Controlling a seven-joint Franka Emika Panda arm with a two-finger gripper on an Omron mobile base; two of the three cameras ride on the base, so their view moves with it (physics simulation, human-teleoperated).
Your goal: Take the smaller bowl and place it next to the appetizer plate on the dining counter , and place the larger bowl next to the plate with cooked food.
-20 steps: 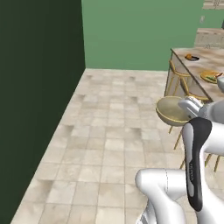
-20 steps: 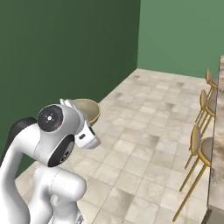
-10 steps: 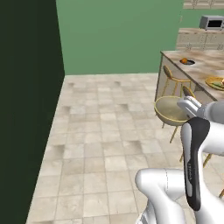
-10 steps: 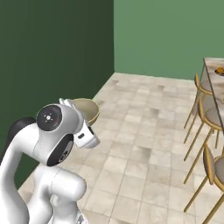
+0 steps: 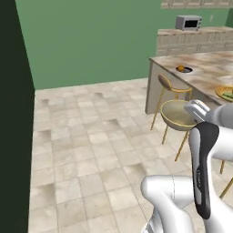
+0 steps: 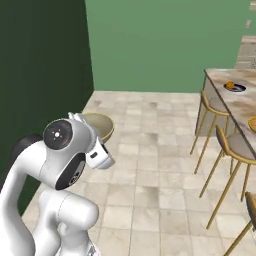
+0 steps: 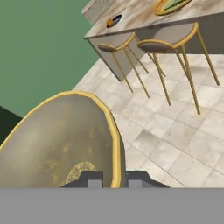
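My gripper is shut on the rim of the smaller bowl, tan with a yellow edge, and holds it in the air above the tiled floor. The bowl hangs just left of the hand in the left base view; in the right base view the bowl shows behind the arm's head. Ahead stands the dining counter. On it lie the dark appetizer plate and the orange-rimmed plate with cooked food. The larger bowl is out of view.
Gold-legged stools line the near side of the counter. A dark green wall stands at the left. A microwave sits on the back counter. Open tiled floor lies between me and the stools.
The whole picture has shifted: the base has turned and driven, so the counter and stools now sit nearer the middle. The bowl stays in the shut gripper.
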